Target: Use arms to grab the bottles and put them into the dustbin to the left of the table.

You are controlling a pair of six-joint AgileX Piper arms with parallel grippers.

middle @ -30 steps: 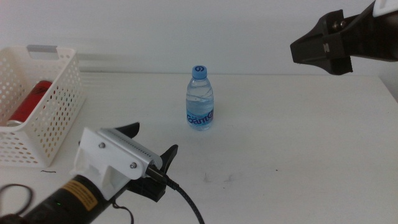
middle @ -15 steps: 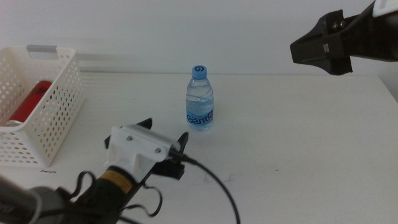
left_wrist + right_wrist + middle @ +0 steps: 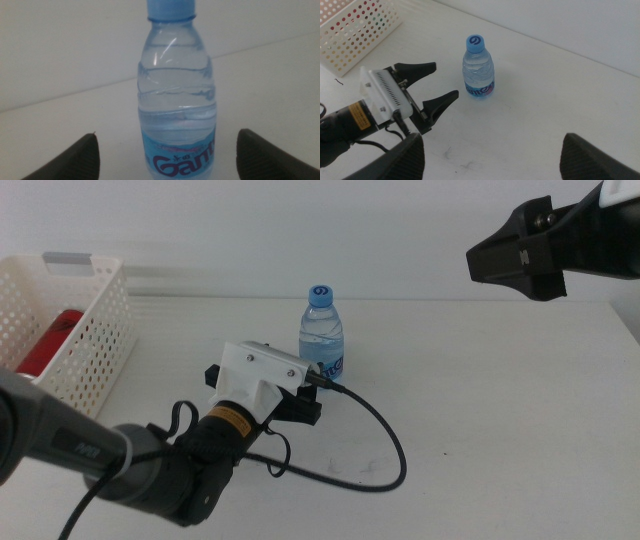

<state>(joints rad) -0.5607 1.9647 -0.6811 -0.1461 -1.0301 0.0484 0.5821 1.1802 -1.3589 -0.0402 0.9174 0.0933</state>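
Black jaws of my left gripper [image 3: 165,155] stand spread wide, holding nothing, with the clear water bottle [image 3: 177,95] upright just ahead of them but not touched by either. From above, that gripper [image 3: 297,385] sits low over the table [image 3: 480,410], just on the near side of the bottle [image 3: 322,338], its white wrist casing [image 3: 262,372] and yellow ring [image 3: 232,417] behind it and a black cable [image 3: 375,440] looping across the tabletop to the side. My right wrist camera shows the same left gripper [image 3: 437,85] with its two fingers parted and pointing at the blue-capped bottle [image 3: 478,67], a gap remaining between tips and label.

My right gripper [image 3: 490,160] hangs high above the table, well apart from the bottle, jaws open and empty; in the middle view it [image 3: 530,250] is up at the far right.

At the table's left edge stands the white perforated dustbin [image 3: 105,330], with the red soda can [image 3: 48,340] lying inside it.
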